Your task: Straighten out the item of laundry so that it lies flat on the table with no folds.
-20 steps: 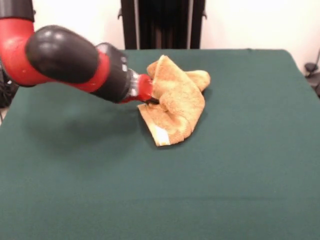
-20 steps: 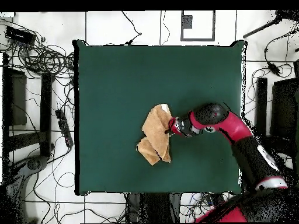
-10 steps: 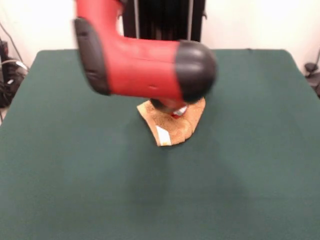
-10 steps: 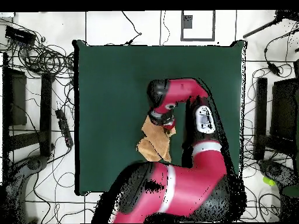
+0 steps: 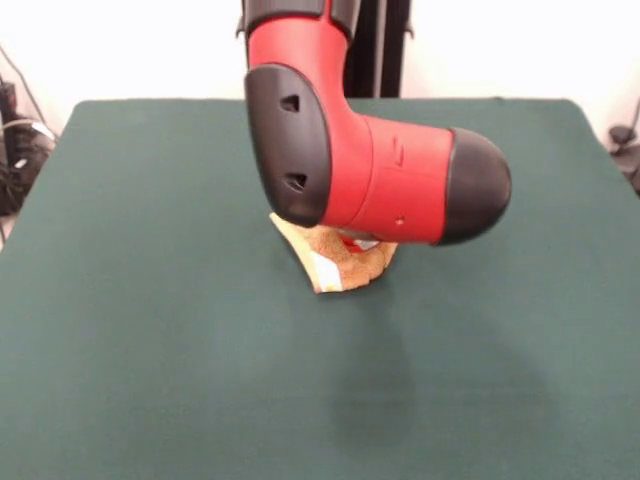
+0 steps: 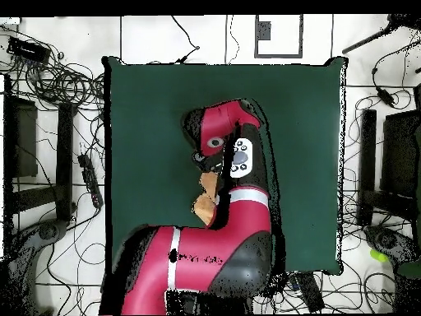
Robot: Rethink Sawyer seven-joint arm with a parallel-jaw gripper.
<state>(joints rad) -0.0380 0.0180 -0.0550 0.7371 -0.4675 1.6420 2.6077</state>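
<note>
At the middle of the green-covered table (image 5: 150,330), the red and black arm (image 5: 370,170) bends low over the small orange-tan towel (image 5: 340,262), its bulky elbow housing hiding most of the cloth from the front camera. Only the towel's near edge shows beneath the arm there, bunched and folded, with a small white label (image 5: 325,266) on the part facing the camera. A patch of red and silver at the arm's wrist shows just above the cloth, but the gripper itself sits behind the housing, and though it is closed, it cannot be told whether it is holding the towel.

In the overhead view, the arm (image 6: 234,164) runs up from the bottom of the picture across the table (image 6: 304,107) and doubles back at its elbow, covering the centre of the green cloth. A sliver of towel (image 6: 205,202) shows at the arm's left side, a crumpled orange-tan strip lying on the table, well apart from every table edge. The rest of the towel is under the arm.

Around the table, the white tiled floor (image 6: 362,82) carries loose black cables (image 6: 57,78), most thickly at the picture's upper left. Dark stands or equipment (image 6: 20,136) line the floor on both sides.
</note>
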